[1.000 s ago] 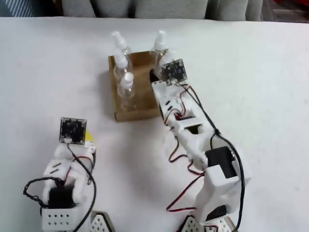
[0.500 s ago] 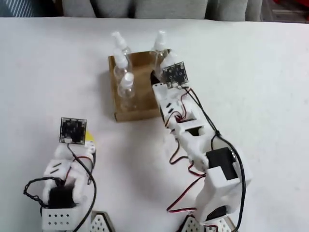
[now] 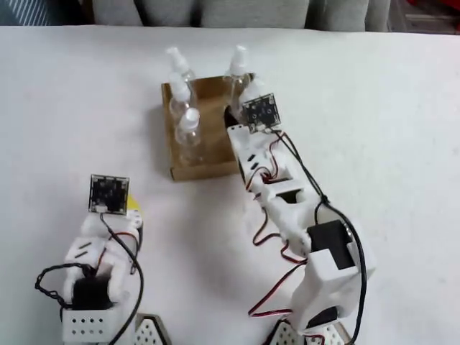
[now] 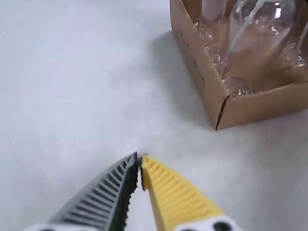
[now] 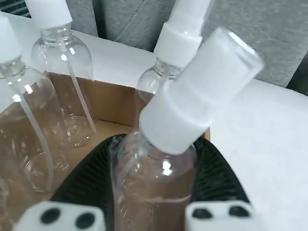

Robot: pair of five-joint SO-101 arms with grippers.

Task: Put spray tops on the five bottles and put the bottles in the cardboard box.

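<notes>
Your right end effector, clamped around the last bottle, has barely shifted at the cardboard box: placement remains unfinished. Your left end effector rests closed, empty.

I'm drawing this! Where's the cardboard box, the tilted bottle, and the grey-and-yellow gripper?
cardboard box [image 4: 264, 107]: left wrist view, on its outer front wall.
tilted bottle [image 5: 154, 187]: right wrist view, on its clear body.
left gripper [image 4: 140, 162]: left wrist view, midway between its fingertips.
</notes>
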